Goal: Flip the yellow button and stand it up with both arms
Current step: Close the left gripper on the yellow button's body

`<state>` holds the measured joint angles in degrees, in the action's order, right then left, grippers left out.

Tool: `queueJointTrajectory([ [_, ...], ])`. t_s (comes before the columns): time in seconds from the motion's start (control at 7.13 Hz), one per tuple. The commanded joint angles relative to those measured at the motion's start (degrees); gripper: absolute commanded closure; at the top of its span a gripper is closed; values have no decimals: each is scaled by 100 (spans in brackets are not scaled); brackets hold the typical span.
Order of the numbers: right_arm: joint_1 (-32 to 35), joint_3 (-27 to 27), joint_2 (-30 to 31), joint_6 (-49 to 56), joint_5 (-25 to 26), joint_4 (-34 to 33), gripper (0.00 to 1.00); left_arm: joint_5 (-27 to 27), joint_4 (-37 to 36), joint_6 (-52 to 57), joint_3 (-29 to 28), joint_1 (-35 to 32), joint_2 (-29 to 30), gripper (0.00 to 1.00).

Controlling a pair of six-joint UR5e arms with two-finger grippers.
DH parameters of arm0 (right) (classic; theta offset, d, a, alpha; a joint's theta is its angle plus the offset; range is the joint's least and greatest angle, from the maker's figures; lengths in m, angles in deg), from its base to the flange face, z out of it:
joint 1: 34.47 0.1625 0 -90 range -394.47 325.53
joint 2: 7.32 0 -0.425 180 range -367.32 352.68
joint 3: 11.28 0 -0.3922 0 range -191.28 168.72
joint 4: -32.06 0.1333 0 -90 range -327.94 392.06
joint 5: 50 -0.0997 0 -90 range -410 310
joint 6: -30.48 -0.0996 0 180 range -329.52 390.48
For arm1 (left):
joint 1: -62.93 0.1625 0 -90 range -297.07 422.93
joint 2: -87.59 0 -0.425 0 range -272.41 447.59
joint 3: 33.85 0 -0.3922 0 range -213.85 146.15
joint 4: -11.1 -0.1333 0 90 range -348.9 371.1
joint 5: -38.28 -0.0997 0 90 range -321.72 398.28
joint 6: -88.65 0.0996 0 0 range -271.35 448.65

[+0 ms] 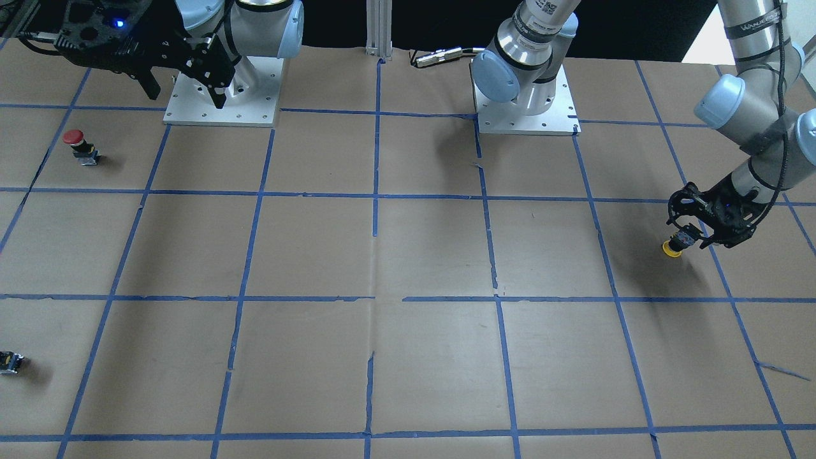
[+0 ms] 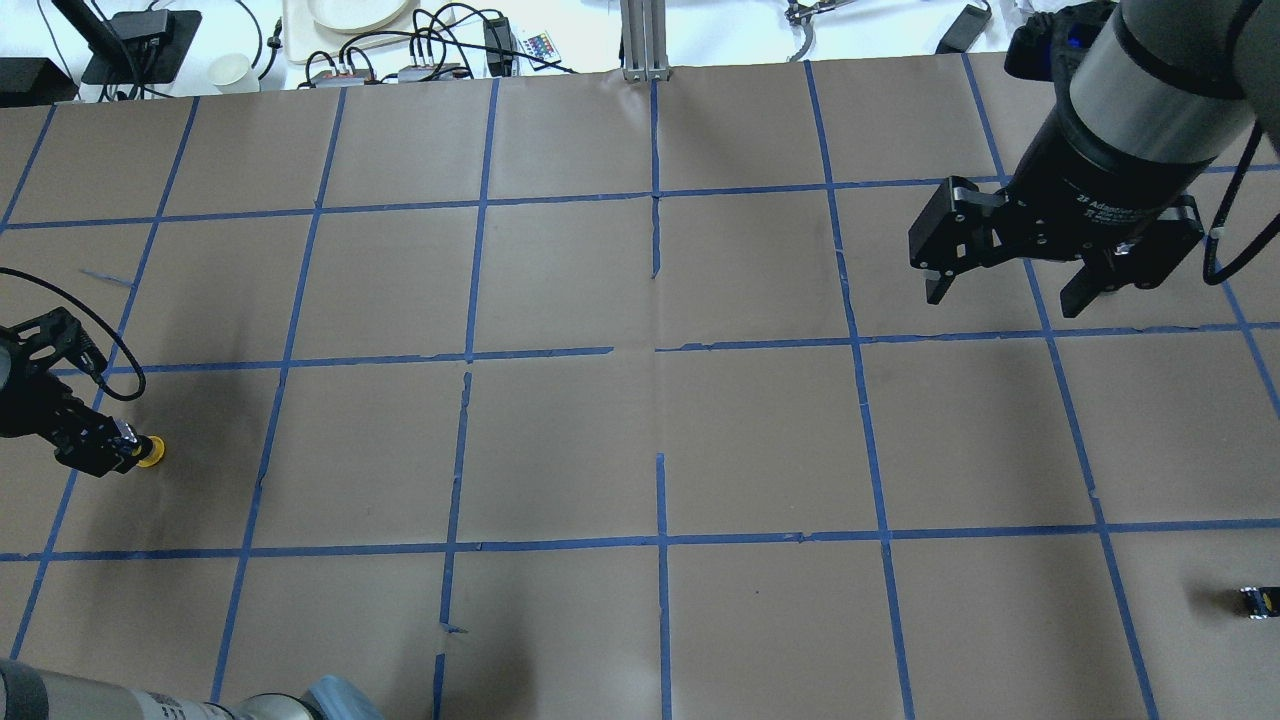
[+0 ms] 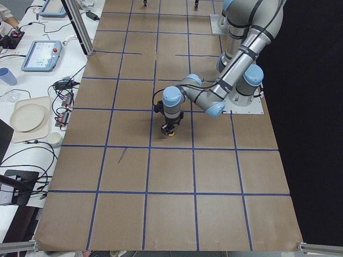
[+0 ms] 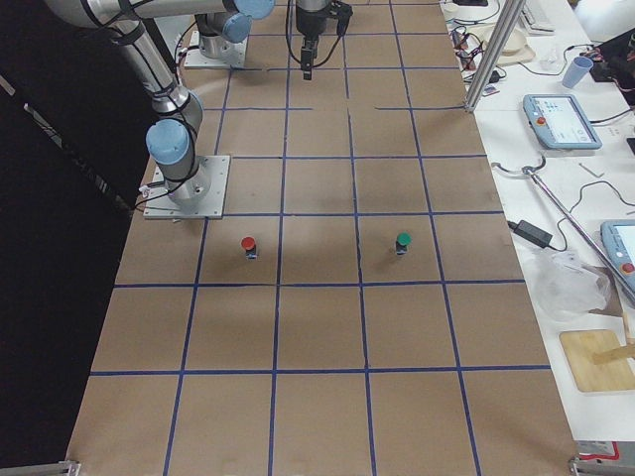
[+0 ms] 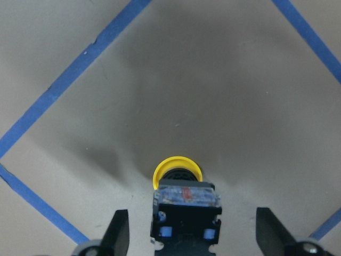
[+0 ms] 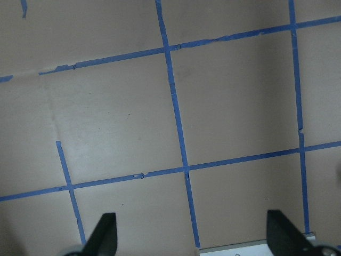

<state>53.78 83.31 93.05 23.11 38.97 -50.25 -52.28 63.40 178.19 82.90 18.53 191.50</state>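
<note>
The yellow button [image 5: 177,169] rests with its yellow cap on the paper and its black and grey body [image 5: 186,212] pointing up between my left gripper's fingers. It also shows at the table's left side in the overhead view [image 2: 151,452] and at the right side in the front view [image 1: 672,248]. My left gripper [image 5: 193,213] is low over it and open, with both fingers [image 5: 118,230] clear of the body. It also shows in the front view [image 1: 692,234] and the overhead view [image 2: 95,450]. My right gripper [image 2: 1010,288] hangs open and empty, high near its base [image 1: 186,90].
A red-capped button [image 1: 78,145] stands near the right arm's base plate [image 1: 223,111]. A green-capped button [image 4: 403,241] stands further out. Its black body with a yellow mark [image 2: 1256,601] shows at the right edge of the overhead view. Blue tape lines grid the brown paper.
</note>
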Motion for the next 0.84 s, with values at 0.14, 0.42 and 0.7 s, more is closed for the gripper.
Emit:
queueJointTrajectory([
  [0.14, -36, -2, -9, 113, -100, 14, 0, 21, 0, 2, -20, -15, 33, 56],
  [0.42, -1, 15, -26, 16, -126, 14, 0, 3, 0, 2, -29, -15, -28, 80],
  [0.7, -18, 15, -26, 7, -109, 5, 0, -6, 87, -7, -46, -15, -125, 89],
])
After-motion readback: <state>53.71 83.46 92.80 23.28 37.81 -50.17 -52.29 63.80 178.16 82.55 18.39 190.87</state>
